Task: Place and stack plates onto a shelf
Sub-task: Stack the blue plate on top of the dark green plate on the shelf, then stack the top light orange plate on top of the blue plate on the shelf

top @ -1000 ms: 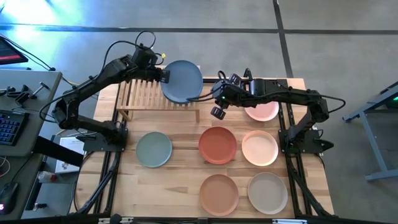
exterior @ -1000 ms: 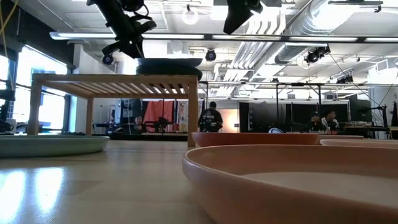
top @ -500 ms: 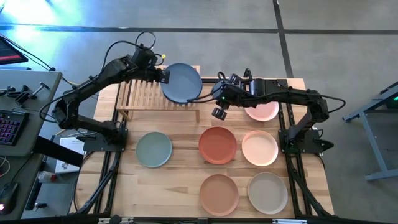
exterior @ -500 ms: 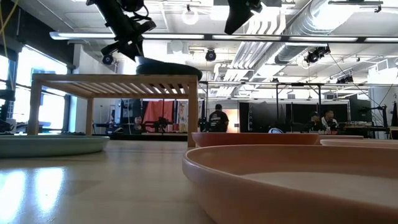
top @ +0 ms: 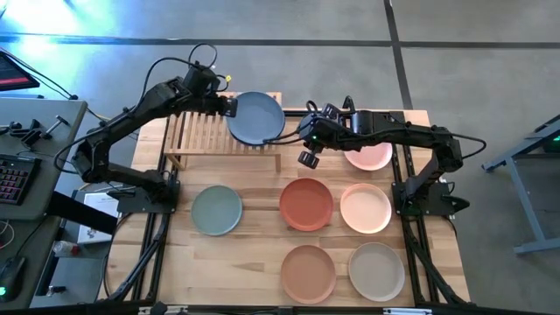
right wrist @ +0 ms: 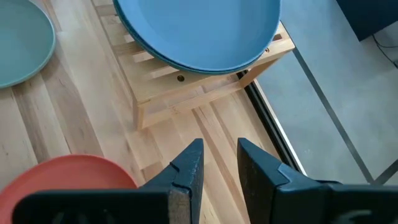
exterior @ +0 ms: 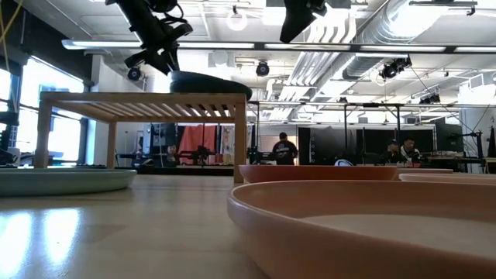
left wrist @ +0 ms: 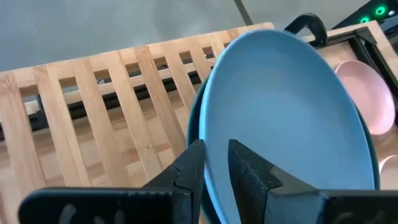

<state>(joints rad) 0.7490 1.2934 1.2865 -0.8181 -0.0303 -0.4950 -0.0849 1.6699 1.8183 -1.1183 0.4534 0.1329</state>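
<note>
A blue plate (top: 256,115) sits tilted on a dark teal plate (left wrist: 193,127) at the right end of the light-wood slatted shelf (top: 201,131). My left gripper (top: 232,107) is at the blue plate's left edge, slightly open around its rim. In the low view the blue plate (exterior: 209,82) slopes down to the right above the shelf top (exterior: 143,99). My right gripper (top: 304,140) hovers right of the shelf, open by a narrow gap, touching nothing. In its wrist view my right gripper (right wrist: 222,165) sits above bare table. My left gripper has loosened around the blue plate's rim (left wrist: 214,146) on its left side, one finger (left wrist: 189,168) outside and below the rim, the other (left wrist: 249,177) on the plate's inner face. It comes slanting down from the table's left. The held edge is higher; the opposite edge rests on the teal plate.
On the tabletop lie a sage green plate (top: 216,210), a terracotta plate (top: 306,203), a pink plate (top: 369,157), a peach plate (top: 365,208), a tan-orange plate (top: 308,271) and a beige plate (top: 376,269). The shelf's left half (left wrist: 93,112) is bare slats.
The blue plate was level and just above the shelf a second ago. Its right side has come down, and it now sits tilted with the held left edge higher. My left gripper has just begun to open at the rim.
</note>
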